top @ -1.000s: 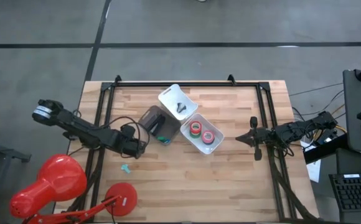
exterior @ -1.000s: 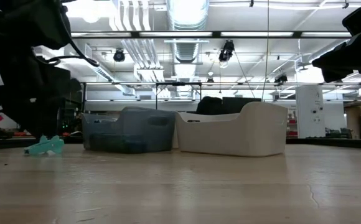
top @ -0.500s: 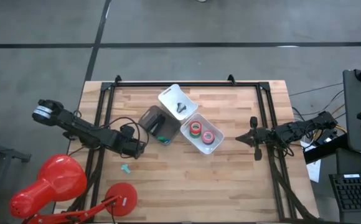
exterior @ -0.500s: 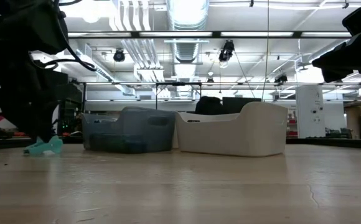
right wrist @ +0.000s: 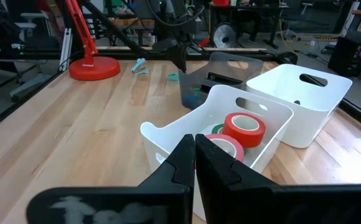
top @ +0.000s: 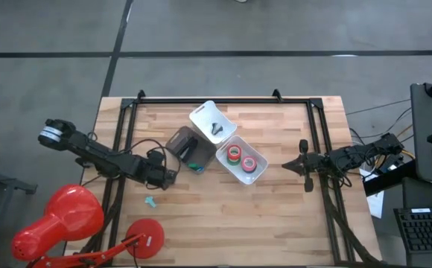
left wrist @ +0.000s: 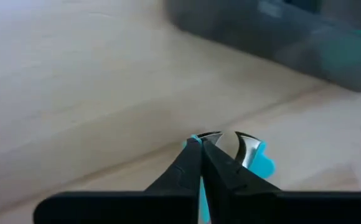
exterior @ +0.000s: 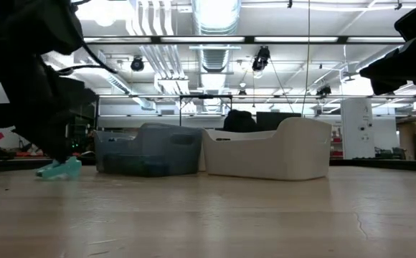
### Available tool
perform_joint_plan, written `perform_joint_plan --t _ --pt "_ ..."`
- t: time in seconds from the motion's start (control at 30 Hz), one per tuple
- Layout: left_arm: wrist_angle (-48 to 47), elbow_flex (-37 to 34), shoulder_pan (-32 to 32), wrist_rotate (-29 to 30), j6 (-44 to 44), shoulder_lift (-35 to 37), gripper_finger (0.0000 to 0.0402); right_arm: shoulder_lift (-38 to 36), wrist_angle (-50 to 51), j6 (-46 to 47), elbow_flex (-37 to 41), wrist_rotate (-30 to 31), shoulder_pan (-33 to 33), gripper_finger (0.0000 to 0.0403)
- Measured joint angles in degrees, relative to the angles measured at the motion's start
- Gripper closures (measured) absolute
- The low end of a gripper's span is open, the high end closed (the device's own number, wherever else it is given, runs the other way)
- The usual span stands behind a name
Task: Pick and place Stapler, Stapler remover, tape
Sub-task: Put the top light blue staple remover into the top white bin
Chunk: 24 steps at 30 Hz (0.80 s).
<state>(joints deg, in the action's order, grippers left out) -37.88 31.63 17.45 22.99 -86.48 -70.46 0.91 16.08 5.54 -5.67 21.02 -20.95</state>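
1. The left pincer (top: 173,177), fingers closed on the teal staple remover, hovers above the surface (top: 201,231).
2. The teal staple remover (left wrist: 261,163) is held between its tips; probably light, rigid, slippery. Keep pinching its plastic body.
3. The right pincer (top: 303,165), closed, waits beside the tape (top: 241,156).

Bright ceiling strip lights (exterior: 215,39) glare in the low view; the counter (top: 201,216) is evenly lit, while the left wrist view is blurred.
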Motion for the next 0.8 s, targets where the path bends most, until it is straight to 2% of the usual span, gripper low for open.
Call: perform_joint_plan --t 0.8 --pt "35.7 -0.1 2.3 -4.1 17.4 0.0 0.0396 0.0 0.0 0.0 0.0 0.0 0.0 0.0394"
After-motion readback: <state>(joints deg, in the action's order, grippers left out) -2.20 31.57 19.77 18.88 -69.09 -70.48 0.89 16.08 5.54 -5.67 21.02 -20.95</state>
